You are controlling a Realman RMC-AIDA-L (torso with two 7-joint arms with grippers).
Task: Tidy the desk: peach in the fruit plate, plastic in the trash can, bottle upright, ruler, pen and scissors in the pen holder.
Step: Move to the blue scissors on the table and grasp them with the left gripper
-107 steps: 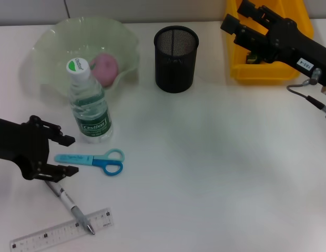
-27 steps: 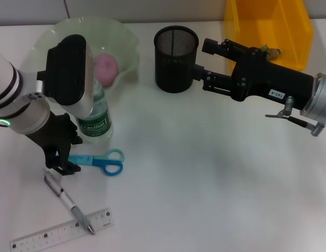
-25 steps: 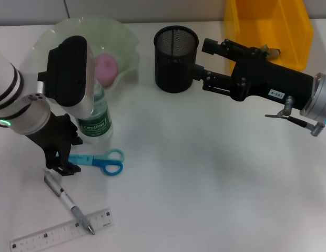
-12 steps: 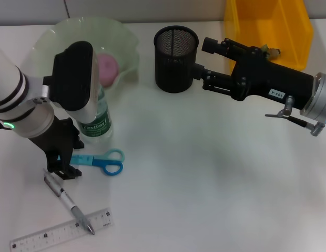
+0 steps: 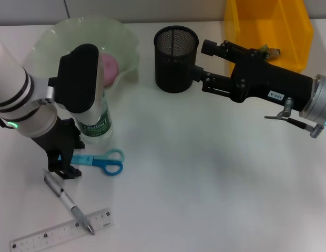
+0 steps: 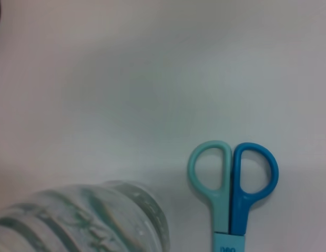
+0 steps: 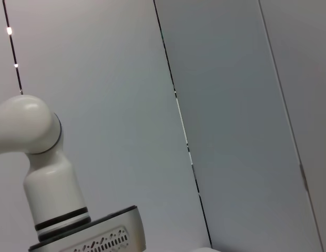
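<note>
Down at the desk by the blue scissors (image 5: 97,160), left gripper (image 5: 63,163), its fingers part open, pen (image 5: 68,202) and clear ruler (image 5: 60,231) close below. Behind it, upright ribbed water bottle (image 5: 94,123) with green "Cestbon" label. Alongside the black mesh pen holder (image 5: 175,59), right gripper (image 5: 202,79), fingers parted, holding nothing.

You are looking at a white bench (image 5: 205,184). On it stand a green fruit plate (image 5: 126,50), a black mesh pen holder (image 5: 175,59), a yellow bin (image 5: 268,21) and an upright bottle (image 5: 96,126). Scissors (image 5: 100,160), a pen (image 5: 71,205) and a ruler (image 5: 52,235) lie flat near its front left.
</note>
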